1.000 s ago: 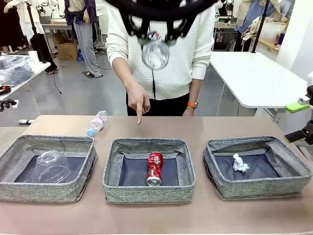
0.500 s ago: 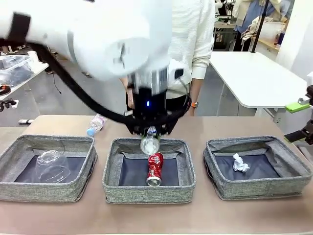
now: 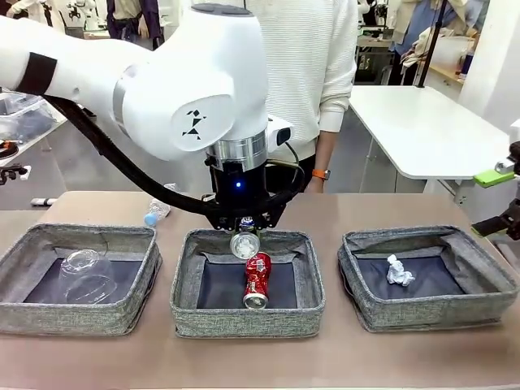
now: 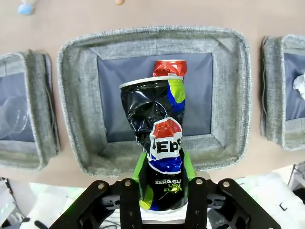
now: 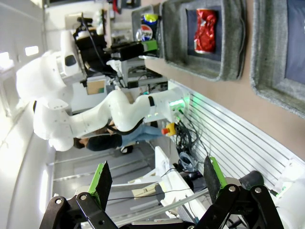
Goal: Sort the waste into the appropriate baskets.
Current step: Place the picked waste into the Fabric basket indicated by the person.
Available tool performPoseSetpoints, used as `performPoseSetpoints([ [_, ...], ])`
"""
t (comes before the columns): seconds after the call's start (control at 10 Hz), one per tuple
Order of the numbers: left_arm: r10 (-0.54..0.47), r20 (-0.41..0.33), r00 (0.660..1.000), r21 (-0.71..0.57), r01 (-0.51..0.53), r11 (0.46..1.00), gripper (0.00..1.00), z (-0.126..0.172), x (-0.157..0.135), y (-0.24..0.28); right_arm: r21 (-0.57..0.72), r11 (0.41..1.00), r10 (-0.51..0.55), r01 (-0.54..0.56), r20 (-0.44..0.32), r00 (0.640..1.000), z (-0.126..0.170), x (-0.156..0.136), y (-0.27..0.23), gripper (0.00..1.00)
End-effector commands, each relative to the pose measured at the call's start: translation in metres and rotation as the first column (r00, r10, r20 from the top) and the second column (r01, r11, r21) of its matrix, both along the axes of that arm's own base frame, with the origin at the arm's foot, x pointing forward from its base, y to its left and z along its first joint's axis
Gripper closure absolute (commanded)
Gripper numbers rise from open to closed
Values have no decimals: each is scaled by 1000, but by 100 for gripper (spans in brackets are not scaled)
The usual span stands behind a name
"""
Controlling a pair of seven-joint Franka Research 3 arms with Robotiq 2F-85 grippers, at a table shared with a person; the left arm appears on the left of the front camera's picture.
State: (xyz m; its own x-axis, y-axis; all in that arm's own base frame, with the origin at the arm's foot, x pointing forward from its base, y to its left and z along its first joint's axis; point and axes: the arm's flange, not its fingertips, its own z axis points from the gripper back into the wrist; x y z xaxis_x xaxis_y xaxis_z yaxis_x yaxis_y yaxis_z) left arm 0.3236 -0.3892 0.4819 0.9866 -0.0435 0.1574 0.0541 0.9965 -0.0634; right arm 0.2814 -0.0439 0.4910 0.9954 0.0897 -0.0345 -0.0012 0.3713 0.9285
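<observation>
Left gripper (image 4: 162, 191): jaws clamped on the dark can (image 4: 159, 148), green pads pressed to its lower body; can upright along the fingers, crumpled, open rim pointing down at the bins.
Position: in the front view the left gripper (image 3: 244, 231) hangs over the far edge of the middle bin (image 3: 183, 305), with the dark can (image 3: 244, 244) just above the rim line and not yet inside.
Just changed: a second ago the can was high at the top of the front view; half a second ago it was over the middle bin; now it sits a little lower and farther back. The person's pointing hand, at the far edge earlier, is now hidden behind the arm.
Meaning: judged a lowering for release into the middle bin; the release is not yet made.
Bin contents: red can (image 3: 257, 279) on the middle bin's floor; cup (image 3: 84, 275) in the left bin (image 3: 16, 313); paper ball (image 3: 399, 271) in the right bin (image 3: 366, 313). All unmoved since earlier.
Outstanding: bottle (image 3: 156, 211) lies on the surface (image 3: 260, 361) behind the left bin, unsorted.
Right gripper (image 5: 155, 179): jaws wide apart, holding nothing; parked at the right edge, unchanged.
Risk: the dark can may land on the red can and roll.
</observation>
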Motion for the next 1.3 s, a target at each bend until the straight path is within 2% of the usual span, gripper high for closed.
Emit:
performPoseSetpoints([
  [0.0,0,-22,1000,-18,0,1000,67,2,-1,2,17,1000,5,-5,7,1000,2,1,-1,0],
  [0.1,7,-22,1000,-22,-7,1000,51,3,-1,0,17,1000,5,-5,7,1000,2,1,-1,0],
  [0.2,5,-17,1000,-27,-6,1000,10,3,-2,0,17,1000,5,-5,7,1000,2,1,-1,0],
  [0.3,8,-16,1000,-29,-9,1000,0,5,-2,0,17,1000,5,-5,7,1000,2,1,-1,0],
  [0.4,7,-15,1000,-32,-8,999,5,5,-2,1,17,1000,5,-5,7,1000,2,1,-1,0],
  [0.5,6,-14,1000,-34,-6,999,0,5,-2,3,17,1000,5,-5,7,1000,2,1,-1,0],
  [0.8,0,-17,1000,-37,-1,999,0,6,-2,5,17,1000,5,-5,7,1000,2,1,-1,0],
  [0.9,-32,-37,999,-61,29,998,0,12,-4,8,17,1000,5,-5,7,1000,2,1,-1,0],
  [1.0,-134,-123,983,-168,113,979,0,35,-11,21,17,1000,5,-5,7,1000,2,1,-1,0],
  [1.1,-263,-179,948,-313,198,929,0,63,-19,45,17,1000,5,-5,7,1000,2,1,-1,0],
  [1.2,-379,-157,912,-469,268,841,0,88,-26,82,17,1000,5,-5,7,1000,2,1,-1,0],
])
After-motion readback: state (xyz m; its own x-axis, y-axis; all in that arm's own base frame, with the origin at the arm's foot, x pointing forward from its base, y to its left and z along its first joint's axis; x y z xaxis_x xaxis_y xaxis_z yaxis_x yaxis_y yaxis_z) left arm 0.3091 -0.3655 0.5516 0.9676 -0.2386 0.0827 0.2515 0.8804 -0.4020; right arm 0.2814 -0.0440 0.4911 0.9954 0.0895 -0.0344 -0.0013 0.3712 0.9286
